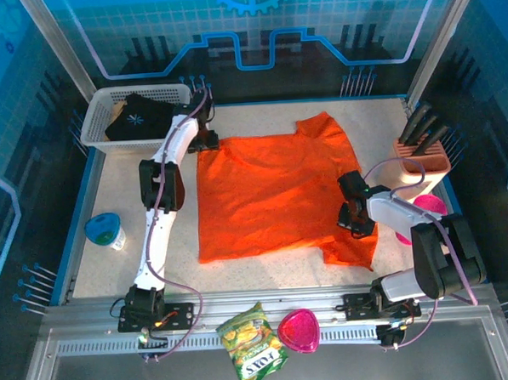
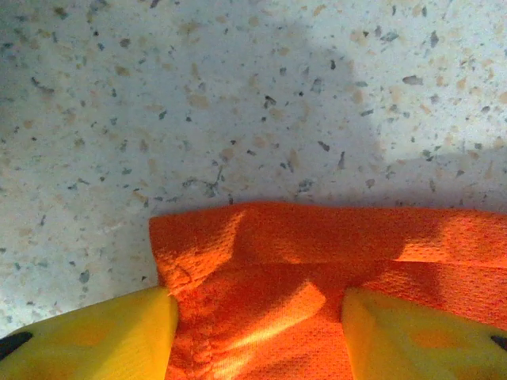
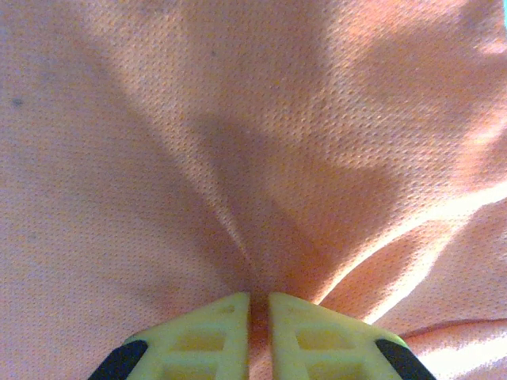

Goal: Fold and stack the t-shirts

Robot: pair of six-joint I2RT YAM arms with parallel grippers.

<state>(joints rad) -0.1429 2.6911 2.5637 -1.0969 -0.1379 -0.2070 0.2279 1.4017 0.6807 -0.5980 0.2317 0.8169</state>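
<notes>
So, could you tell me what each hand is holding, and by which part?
Right hand pinches the orange t-shirt by a fold near its right edge; left hand is open over its far-left corner.

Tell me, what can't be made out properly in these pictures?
- Top view: black shirt, partly hidden by the basket wall; fold unclear.
- Top view: left gripper, fingers hidden under its wrist.
- Right wrist view: right gripper cut off by the bottom edge; orange shirt hides whatever lies beneath.
</notes>
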